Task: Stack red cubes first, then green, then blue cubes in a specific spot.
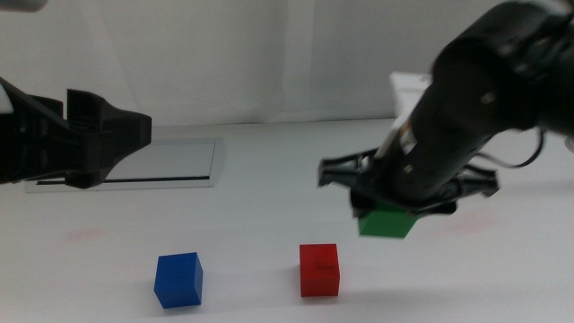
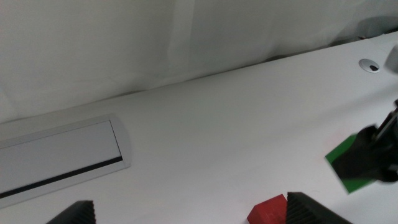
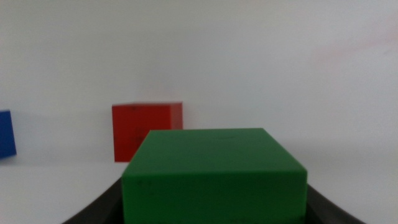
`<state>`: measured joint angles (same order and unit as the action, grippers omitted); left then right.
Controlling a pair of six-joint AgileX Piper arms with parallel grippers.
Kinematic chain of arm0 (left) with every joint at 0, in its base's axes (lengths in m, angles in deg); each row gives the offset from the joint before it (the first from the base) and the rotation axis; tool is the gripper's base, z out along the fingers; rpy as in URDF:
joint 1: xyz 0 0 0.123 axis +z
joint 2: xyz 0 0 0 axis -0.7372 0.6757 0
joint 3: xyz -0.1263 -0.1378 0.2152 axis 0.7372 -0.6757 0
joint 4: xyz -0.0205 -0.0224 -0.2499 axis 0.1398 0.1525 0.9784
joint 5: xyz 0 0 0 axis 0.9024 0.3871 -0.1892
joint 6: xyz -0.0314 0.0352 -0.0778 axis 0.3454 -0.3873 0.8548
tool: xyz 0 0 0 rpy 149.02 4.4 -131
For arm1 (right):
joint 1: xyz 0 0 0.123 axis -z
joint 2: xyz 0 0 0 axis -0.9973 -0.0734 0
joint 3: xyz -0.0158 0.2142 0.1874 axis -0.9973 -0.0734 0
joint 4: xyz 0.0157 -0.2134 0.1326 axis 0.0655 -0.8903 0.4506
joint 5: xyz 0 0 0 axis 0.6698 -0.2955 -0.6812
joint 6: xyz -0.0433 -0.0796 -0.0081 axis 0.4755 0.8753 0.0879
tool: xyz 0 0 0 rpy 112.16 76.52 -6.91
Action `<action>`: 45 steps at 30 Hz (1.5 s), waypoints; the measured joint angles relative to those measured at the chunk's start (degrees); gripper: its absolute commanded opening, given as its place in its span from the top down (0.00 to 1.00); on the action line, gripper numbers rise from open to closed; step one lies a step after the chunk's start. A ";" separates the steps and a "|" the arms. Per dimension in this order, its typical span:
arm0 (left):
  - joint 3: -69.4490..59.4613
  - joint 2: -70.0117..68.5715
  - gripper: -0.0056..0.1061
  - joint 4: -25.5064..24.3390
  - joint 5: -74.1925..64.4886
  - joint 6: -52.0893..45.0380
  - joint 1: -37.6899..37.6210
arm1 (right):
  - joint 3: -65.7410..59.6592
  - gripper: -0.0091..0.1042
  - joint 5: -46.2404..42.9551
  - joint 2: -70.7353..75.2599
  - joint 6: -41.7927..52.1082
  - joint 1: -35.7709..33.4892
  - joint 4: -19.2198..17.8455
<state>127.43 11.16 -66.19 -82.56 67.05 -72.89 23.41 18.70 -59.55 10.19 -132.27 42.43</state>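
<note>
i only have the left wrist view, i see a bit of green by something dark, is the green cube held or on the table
Observer: Held. The right gripper is shut on the green cube and carries it tilted, above the table.
Operator: where is the red one, i only see a corner
Observer: The red cube sits flat on the table, apart from the green cube, nothing on top of it.
Operator: and blue?
Observer: The blue cube is on the table too, apart from the red cube on the left arm's side. The left gripper hangs open above the table near the grey-rimmed panel, holding nothing.
</note>
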 measured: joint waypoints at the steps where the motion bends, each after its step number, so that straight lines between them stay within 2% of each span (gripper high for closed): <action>1: 0.00 0.00 0.27 0.00 -0.33 0.00 0.00 | 0.00 0.94 0.00 -0.98 -0.83 -1.13 0.00; 5: 0.00 0.00 0.27 0.00 -2.29 0.00 0.00 | 0.63 0.94 -1.14 -4.93 -4.36 -4.85 1.04; 12: 0.00 0.00 0.27 0.00 -3.39 0.00 0.00 | 6.77 0.94 -0.36 -9.90 -5.23 -6.14 1.43; 21: 0.00 0.00 0.27 0.30 -3.52 0.00 0.00 | 9.08 0.94 1.14 -15.01 -5.32 -6.14 0.93; 45: 0.00 0.00 0.27 0.30 -3.78 0.00 0.00 | 9.21 0.94 -3.37 -21.78 -6.89 -6.14 -1.70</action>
<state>127.43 11.16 -65.89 -86.33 67.05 -72.89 32.61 15.34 -81.33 3.31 -138.41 40.73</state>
